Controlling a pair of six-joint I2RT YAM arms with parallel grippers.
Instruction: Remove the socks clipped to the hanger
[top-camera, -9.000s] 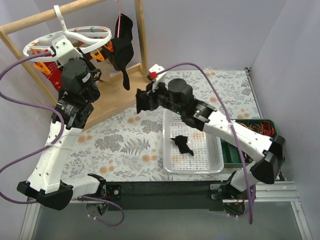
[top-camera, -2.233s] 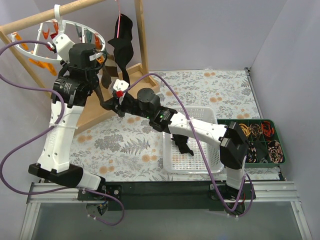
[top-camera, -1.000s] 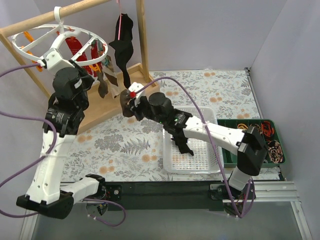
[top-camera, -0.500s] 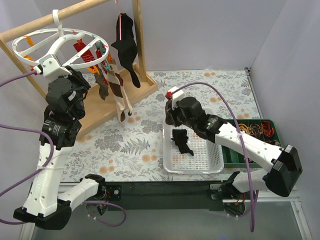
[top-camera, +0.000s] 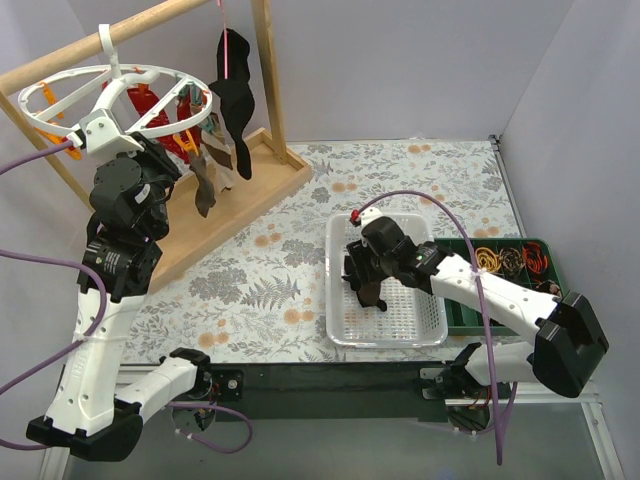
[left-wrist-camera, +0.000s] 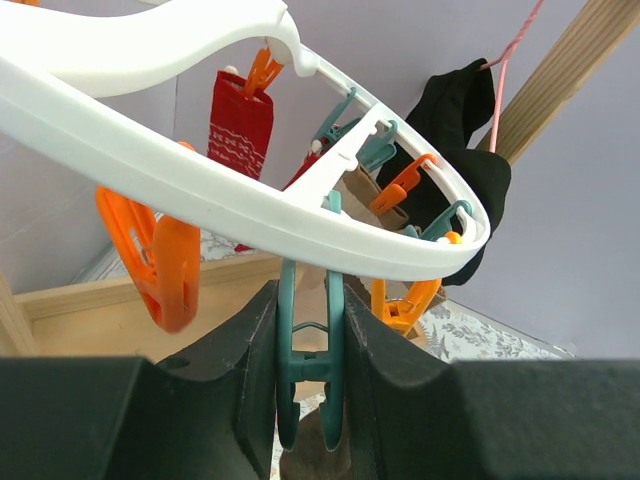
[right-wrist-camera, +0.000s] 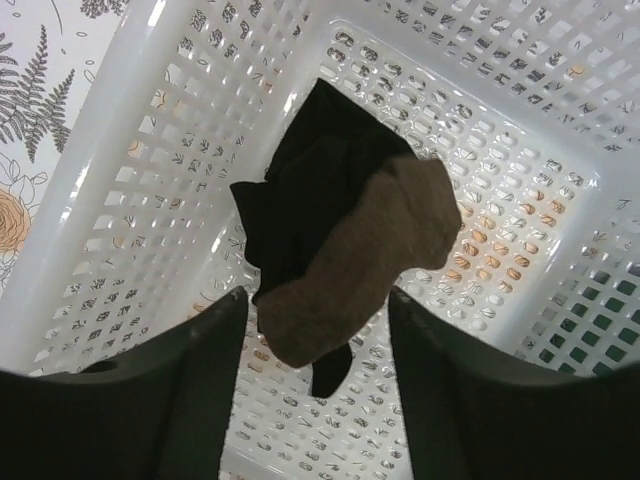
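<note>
As left tool (left-wrist-camera: 305, 300) grips clip (left-wrist-camera: 286, 340), right tool (right-wrist-camera: 318, 305) open above socks (right-wrist-camera: 350, 235)

Enclosing far, left and right edges: plain lilac walls (top-camera: 420, 70). Lying evenly lit: floral-patterned worktop (top-camera: 250, 290). Standing at far left corner: wooden rack (top-camera: 240, 205).

- Your hanger (left-wrist-camera: 200, 190): white, with orange clips (left-wrist-camera: 165, 265) and teal clips (left-wrist-camera: 305, 340).
- You have a red sock (left-wrist-camera: 240, 125), white-patterned.
- Your white basket (right-wrist-camera: 120, 230) shows one black sock (right-wrist-camera: 310, 170), one brown sock (right-wrist-camera: 360, 255).
- Your tablecloth (top-camera: 250, 290): grey ferns, orange blooms.
</note>
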